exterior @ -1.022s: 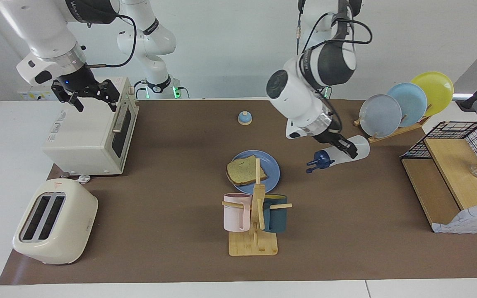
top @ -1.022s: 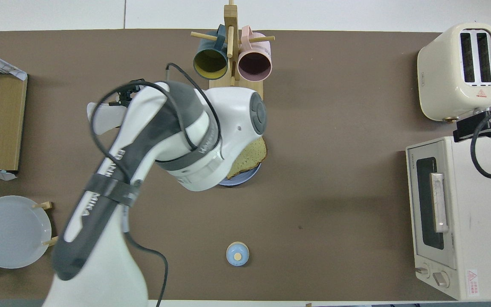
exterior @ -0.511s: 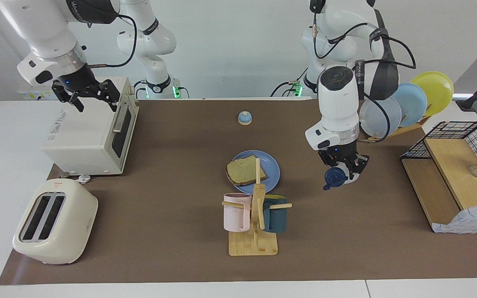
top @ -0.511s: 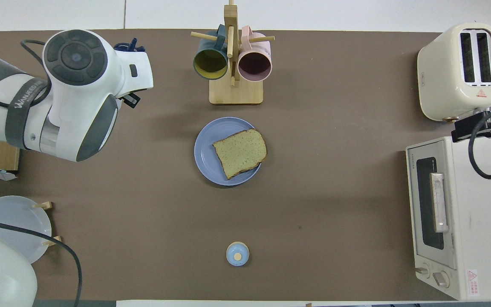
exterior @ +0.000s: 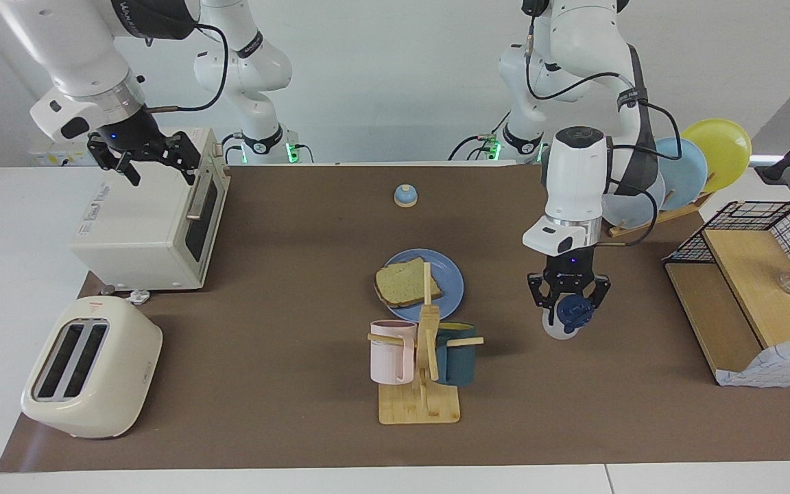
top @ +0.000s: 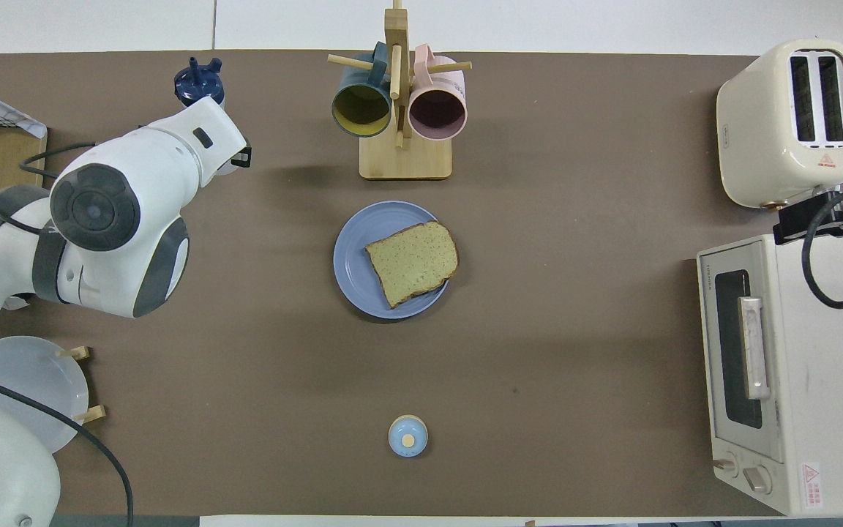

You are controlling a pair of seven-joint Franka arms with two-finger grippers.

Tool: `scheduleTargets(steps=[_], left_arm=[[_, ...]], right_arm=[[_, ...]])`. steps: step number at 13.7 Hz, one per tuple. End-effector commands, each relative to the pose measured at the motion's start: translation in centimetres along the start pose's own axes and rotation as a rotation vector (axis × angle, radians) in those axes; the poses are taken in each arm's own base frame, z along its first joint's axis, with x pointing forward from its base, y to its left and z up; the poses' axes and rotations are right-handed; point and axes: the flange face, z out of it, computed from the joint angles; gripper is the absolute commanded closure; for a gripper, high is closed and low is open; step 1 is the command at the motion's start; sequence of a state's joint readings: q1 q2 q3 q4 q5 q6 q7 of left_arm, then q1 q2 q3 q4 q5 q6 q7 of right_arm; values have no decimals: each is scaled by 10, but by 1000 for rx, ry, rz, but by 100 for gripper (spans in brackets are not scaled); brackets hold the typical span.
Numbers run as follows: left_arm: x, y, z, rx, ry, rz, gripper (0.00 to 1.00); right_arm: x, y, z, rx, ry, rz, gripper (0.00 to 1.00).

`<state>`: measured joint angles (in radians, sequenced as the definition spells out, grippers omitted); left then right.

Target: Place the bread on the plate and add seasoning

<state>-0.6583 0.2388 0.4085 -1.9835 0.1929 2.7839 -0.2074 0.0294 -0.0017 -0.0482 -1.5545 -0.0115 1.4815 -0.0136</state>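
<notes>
The bread [exterior: 403, 283] [top: 414, 260] lies flat on the round blue plate [exterior: 448, 273] [top: 352, 256] at the middle of the mat. The seasoning [exterior: 566, 321] [top: 199, 80], a translucent bottle with a dark blue cap, is held tilted near the left arm's end of the table, farther from the robots than the plate. My left gripper [exterior: 568, 307] points down at a slant and is shut on it just below the cap. I cannot tell whether the bottle's base touches the mat. My right gripper [exterior: 155, 161] waits open above the toaster oven [exterior: 148, 219].
A wooden mug rack [exterior: 419, 384] with a pink and a dark teal mug stands beside the plate, farther from the robots. A small blue bell [exterior: 405, 195] sits near the robots. A cream toaster [exterior: 90, 367], an upright plate rack [exterior: 669, 171] and a wooden shelf [exterior: 745, 288] line the table's ends.
The left arm swung away from the plate toward its own end of the table, turned the bottle nearer to upright and lowered it. The right arm has not moved.
</notes>
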Motion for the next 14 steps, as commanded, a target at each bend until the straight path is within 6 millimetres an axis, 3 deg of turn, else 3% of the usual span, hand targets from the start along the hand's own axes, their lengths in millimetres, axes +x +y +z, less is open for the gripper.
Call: scheduleTargets(steps=[1,6,10,14], left_arm=[[-19,-14,-5,-44,105,-118,100],[-49,12,49,-97,263,-181,100],[-68,19,87,-113,341,-147,100],[-64,19,104,-96,346,-115,100]], right_arm=[[-1,0,0,-2,14,-22,0],[-1,0,-1,-4,19,-20,0],[-1,0,-1,-4,18,-20,0],[0,0,-1,-6,19,-22,0]])
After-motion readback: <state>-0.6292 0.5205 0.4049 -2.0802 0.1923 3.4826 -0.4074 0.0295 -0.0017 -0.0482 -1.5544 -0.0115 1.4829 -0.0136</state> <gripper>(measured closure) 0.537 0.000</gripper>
